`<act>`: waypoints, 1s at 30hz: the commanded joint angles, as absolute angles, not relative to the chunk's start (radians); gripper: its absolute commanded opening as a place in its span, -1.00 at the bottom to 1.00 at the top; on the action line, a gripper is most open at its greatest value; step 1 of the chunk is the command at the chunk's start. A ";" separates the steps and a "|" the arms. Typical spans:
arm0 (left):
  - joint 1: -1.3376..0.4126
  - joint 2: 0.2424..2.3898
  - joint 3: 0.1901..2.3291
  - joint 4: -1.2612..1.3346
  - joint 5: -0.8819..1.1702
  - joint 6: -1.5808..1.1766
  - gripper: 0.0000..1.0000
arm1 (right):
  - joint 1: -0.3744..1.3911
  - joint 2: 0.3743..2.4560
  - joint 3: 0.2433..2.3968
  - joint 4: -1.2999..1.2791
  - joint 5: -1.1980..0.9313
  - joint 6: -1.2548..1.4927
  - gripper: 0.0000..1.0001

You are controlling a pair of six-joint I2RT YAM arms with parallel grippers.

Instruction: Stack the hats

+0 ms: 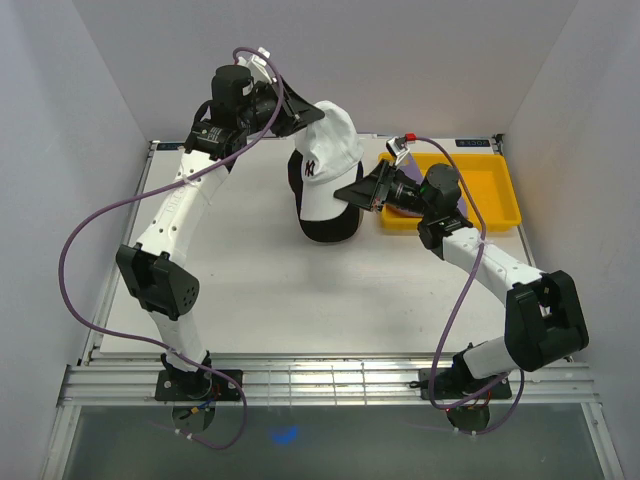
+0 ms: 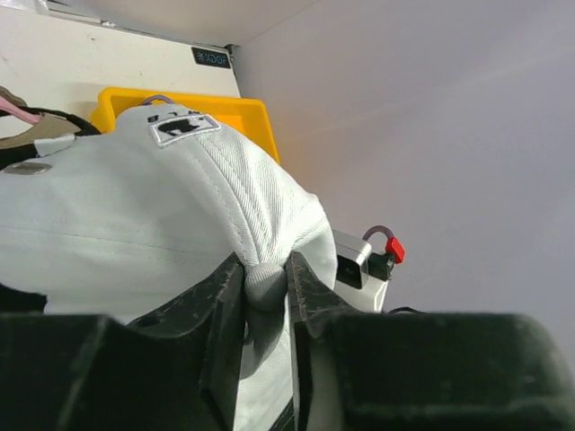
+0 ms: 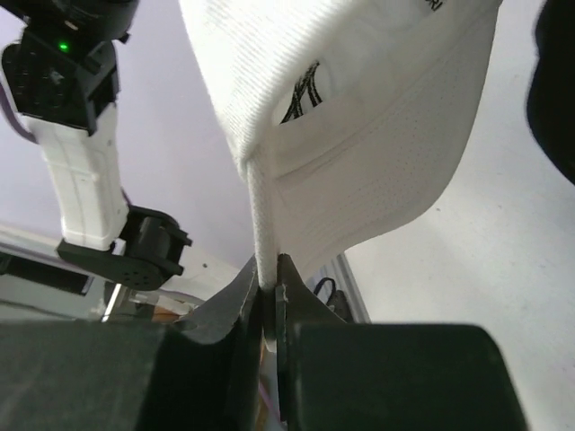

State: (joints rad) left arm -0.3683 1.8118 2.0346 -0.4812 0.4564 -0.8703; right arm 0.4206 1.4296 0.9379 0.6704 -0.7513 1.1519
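Observation:
The white cap (image 1: pixel 325 165) hangs in the air over the middle of the table, held by both arms. My left gripper (image 1: pixel 298 112) is shut on the cap's crown; in the left wrist view its jaws pinch a bunched fold (image 2: pixel 266 285) of the white cap's cloth. My right gripper (image 1: pixel 362 190) is shut on the brim edge, seen in the right wrist view (image 3: pixel 268 289) under the white brim (image 3: pixel 359 180). A black cap (image 1: pixel 325 232) lies on the table right below the white one. A pink strap (image 2: pixel 13 110) shows at the left edge. The purple cap is not clearly seen.
A flat yellow tray (image 1: pixel 492 200) sits at the back right of the table, also in the left wrist view (image 2: pixel 229 112). Grey walls close in the back and sides. The left arm (image 3: pixel 81 180) shows in the right wrist view.

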 commanded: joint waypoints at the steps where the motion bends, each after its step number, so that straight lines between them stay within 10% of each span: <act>1: -0.353 1.782 2.037 -0.407 0.508 -0.839 -0.25 | 0.422 1.491 1.001 0.894 -0.795 1.413 -0.84; 2: -0.344 1.778 2.037 -0.385 0.520 -0.836 0.16 | 0.422 1.515 1.021 0.946 -0.795 1.471 -0.84; 5: -0.293 1.755 2.014 -0.309 0.586 -0.854 0.55 | 0.422 1.612 1.136 1.142 -0.769 1.667 -0.84; 11: -0.212 1.666 1.936 -0.180 0.603 -0.861 0.96 | 0.413 1.762 1.404 1.223 -0.712 1.798 -0.84; 30: -0.080 1.419 1.396 0.193 0.601 -1.261 0.96 | 0.393 1.974 1.655 1.358 -0.635 2.059 -0.84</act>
State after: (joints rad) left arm -0.0807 1.4059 1.4364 0.1177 0.5465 -1.1530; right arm 0.3927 1.9862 1.6073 1.2434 -0.6651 1.9804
